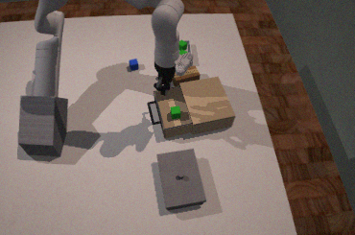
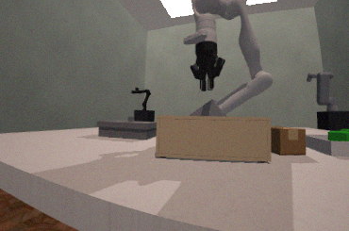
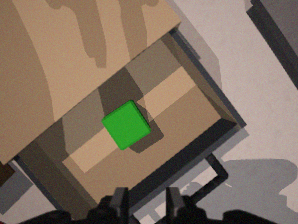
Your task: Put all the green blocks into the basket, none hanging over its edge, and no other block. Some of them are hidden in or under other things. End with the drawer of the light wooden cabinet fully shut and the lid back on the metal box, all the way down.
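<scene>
Fingers (image 1: 163, 86) (image 2: 207, 85) parted; block (image 1: 176, 112) (image 3: 126, 125) bright green, cube-shaped, in open drawer (image 1: 165, 127) (image 3: 190, 142).

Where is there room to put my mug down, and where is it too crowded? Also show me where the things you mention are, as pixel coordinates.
There looks to be room between the grey pedestal (image 1: 35, 122) (image 2: 207, 109) and the metal box (image 1: 177, 167) (image 2: 126, 130) (image 3: 286, 30), and on the closed part of the cabinet (image 1: 208, 103) (image 2: 212, 139) (image 3: 65, 60). It is crowded where the small brown box (image 1: 188, 76) (image 2: 288, 141) (image 3: 5, 175) stands between cabinet and basket (image 2: 321, 144), beside the gripper (image 1: 163, 86) (image 2: 207, 87) (image 3: 147, 203).

Below and just beside your gripper's fingertips (image 1: 163, 88), you have the open drawer (image 1: 184, 129) with a green block (image 1: 176, 112) inside, while beyond the tool from the arm's base (image 1: 37, 124) sits the cabinet's wooden body (image 1: 208, 102)
</scene>
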`<state>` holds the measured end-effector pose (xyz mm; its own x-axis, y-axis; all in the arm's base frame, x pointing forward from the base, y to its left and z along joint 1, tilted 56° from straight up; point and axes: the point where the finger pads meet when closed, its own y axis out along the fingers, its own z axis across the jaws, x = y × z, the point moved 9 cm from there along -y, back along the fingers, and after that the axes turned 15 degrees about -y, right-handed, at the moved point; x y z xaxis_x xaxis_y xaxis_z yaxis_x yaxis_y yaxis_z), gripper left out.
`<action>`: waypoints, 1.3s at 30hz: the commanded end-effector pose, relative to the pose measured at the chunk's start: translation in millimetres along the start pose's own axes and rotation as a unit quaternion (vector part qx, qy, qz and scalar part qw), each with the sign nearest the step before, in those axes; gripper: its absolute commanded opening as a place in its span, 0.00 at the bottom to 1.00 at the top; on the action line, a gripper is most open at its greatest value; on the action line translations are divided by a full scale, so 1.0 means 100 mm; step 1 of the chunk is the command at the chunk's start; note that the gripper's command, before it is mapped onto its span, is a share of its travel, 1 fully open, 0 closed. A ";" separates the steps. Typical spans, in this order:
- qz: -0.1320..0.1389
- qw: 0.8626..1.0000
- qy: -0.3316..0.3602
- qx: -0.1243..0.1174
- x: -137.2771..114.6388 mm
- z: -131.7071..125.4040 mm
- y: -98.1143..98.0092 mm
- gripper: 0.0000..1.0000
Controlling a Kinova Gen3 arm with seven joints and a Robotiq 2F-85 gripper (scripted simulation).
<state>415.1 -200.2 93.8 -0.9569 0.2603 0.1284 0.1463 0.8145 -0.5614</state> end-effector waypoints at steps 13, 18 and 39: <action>0.008 0.967 -0.254 0.000 -0.32 -0.09 -0.05 0.30; 0.009 0.962 -0.273 0.001 -0.34 -0.09 -0.06 0.30; 0.010 0.959 -0.285 0.001 -0.36 -0.09 -0.06 0.66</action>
<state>450.9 -208.7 99.9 -0.9358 -0.0509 -0.3489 0.1646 0.8121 -0.5599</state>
